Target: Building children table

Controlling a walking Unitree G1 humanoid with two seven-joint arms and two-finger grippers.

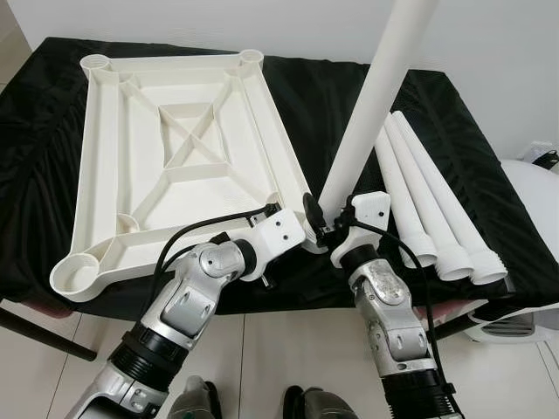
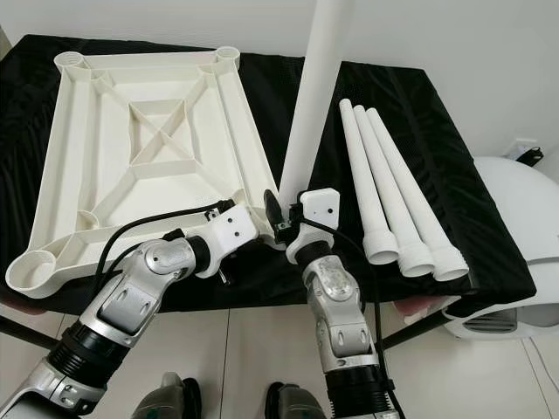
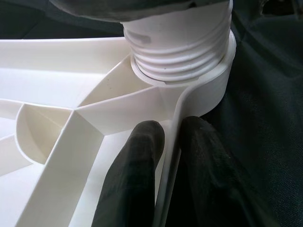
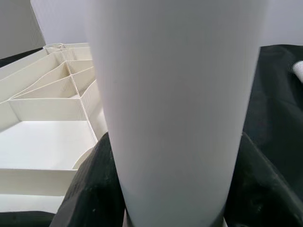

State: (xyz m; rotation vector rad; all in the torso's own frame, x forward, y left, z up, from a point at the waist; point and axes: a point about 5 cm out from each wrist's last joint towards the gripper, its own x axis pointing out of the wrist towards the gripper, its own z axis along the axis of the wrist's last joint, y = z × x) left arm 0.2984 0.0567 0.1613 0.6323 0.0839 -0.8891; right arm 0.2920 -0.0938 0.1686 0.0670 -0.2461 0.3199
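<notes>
Black-draped tabletop [image 1: 489, 166] carries upturned white table panel [image 1: 175, 148]. Three spare legs [image 1: 428, 209] lie beside it. Upright leg [image 1: 371, 105] threaded into near corner socket [image 3: 208, 92]. Right gripper [image 1: 327, 229] fingers clamp leg base; left gripper [image 3: 173, 156] fingers pinch panel rim. Risk: tilted leg cross-threads, or panel slides if pinch slips.

Upturned tabletop [image 1: 175, 148] lay on the cloth-covered table [image 1: 327, 105], at 10 o'clock. One table leg [image 1: 371, 105] stood upright in the tabletop's corner socket [image 3: 208, 85] at 6 o'clock. Three spare legs [image 1: 428, 205] lay side by side at 3 o'clock, well apart from the tabletop, threaded ends toward 6.
</notes>
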